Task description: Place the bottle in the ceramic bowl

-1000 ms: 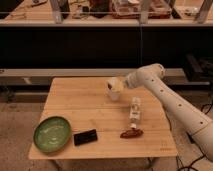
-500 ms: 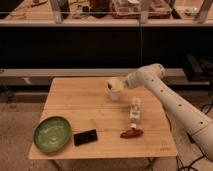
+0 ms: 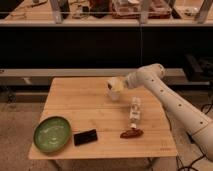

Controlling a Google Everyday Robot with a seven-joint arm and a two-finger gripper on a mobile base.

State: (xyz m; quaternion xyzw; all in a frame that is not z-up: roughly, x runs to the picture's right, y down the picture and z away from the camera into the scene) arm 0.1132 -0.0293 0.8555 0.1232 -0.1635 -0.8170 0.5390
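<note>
My end effector (image 3: 114,86) hangs spread wide at frame centre; bottle (image 3: 135,110) lies right of centre on worktop (image 3: 75,100), ceramic bowl (image 3: 52,134) lower left.

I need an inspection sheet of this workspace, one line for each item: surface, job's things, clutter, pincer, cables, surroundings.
Surface: light wooden table.
Job's things: bottle lies on the table's right part, apart from the pincer; green ceramic bowl stands at the front left corner, nothing in it.
Clutter: black flat rectangle beside the bowl; brown oblong item just in front of the bottle.
Pincer: pincer open, holding nothing, over the table's back middle.
Cables: black ones at the lower right, near the arm's base.
Surroundings: dark shelving behind the table.
</note>
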